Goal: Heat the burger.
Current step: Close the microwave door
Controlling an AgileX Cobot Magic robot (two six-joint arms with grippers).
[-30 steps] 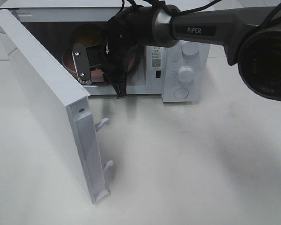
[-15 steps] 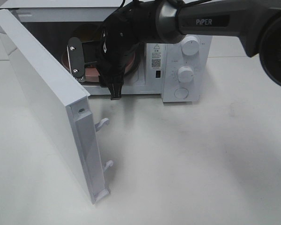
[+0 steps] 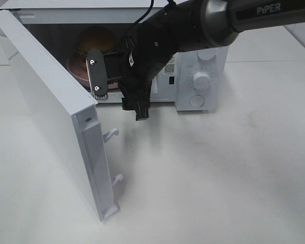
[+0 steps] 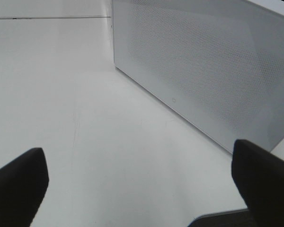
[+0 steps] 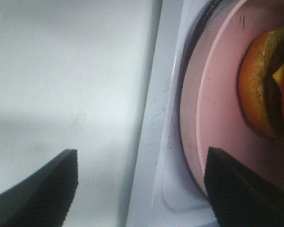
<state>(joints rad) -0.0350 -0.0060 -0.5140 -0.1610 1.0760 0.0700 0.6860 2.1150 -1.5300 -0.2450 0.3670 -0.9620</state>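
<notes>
So the burger (image 5: 266, 85) sits plated in the microwave (image 3: 214, 94) at the tabletop's (image 3: 218, 168) far edge, my right fingers (image 5: 246, 189) wide and empty, though its plate (image 5: 213, 123) nears the sill (image 5: 165, 142), so the door (image 3: 46, 107) could clip it.

We note a white matte surface (image 3: 218, 178) filling the high view from edge to edge. A thin seam (image 3: 269, 62) crosses it at the far right, and we find a like line (image 4: 47, 17) in the left wrist view. Light is even and diffuse. Shadows (image 3: 129, 162) fall soft, with blurred edges. In the right wrist view a dimmer band (image 5: 61, 127) lies across the white.
</notes>
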